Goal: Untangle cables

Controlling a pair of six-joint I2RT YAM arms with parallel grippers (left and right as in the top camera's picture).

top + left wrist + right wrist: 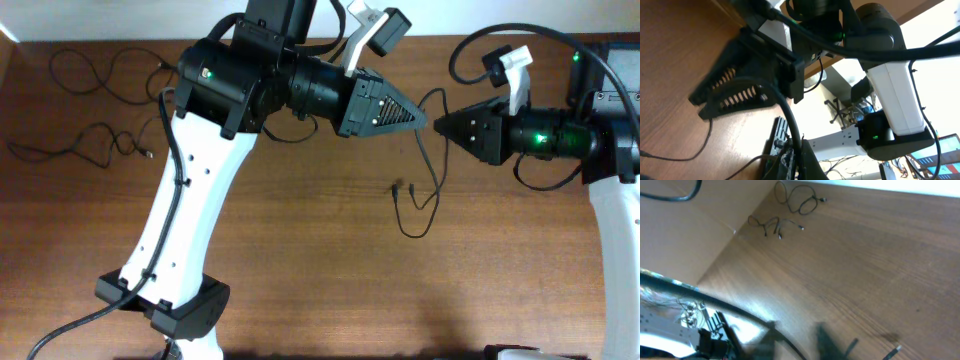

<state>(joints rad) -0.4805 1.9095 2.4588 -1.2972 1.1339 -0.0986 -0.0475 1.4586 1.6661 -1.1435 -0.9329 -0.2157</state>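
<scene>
One thin black cable [436, 186] hangs between the two grippers, loops down onto the table and ends in two small plugs [397, 187]. My left gripper [421, 120] is shut on it from the left, and in the left wrist view the cable [790, 122] runs down into its jaws [792, 161]. My right gripper [439, 125] meets it tip to tip from the right, jaws drawn to a point on the same cable. The right wrist view is blurred, with a dark strand [735, 314] crossing before the fingers [826, 336]. Two more cables [100, 72] [82, 147] lie apart at the far left.
The table's back edge [120, 41] runs close behind the left cables. The left arm's white link [190, 210] slants across the table's left half, its base [170, 305] at the front. The right arm's body [610, 140] stands at the right edge.
</scene>
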